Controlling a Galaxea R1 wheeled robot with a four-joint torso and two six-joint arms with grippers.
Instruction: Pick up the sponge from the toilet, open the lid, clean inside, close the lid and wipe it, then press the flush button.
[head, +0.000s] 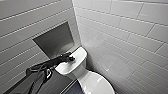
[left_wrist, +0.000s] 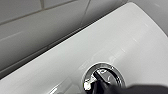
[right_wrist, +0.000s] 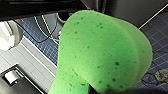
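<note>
The white tank top (head: 80, 53) stands against the tiled wall, with the closed white lid (head: 96, 84) in front of it. My left gripper (head: 71, 59) reaches in from the left and rests on the middle of the tank top. In the left wrist view its shut dark tip (left_wrist: 99, 78) sits on the flush button (left_wrist: 111, 72), which has a shiny chrome ring set into the tank top (left_wrist: 125, 42). The bright green sponge (right_wrist: 100, 52) looms large and bent in the right wrist view, with my right gripper (right_wrist: 100, 91) shut on its lower end.
A grey panel sits on the tiled wall behind and left of the tank. White tiled walls close in on both sides of the toilet. Dark blue floor tiles (right_wrist: 160, 32) with a thin cable (right_wrist: 41, 27) lie beyond the sponge.
</note>
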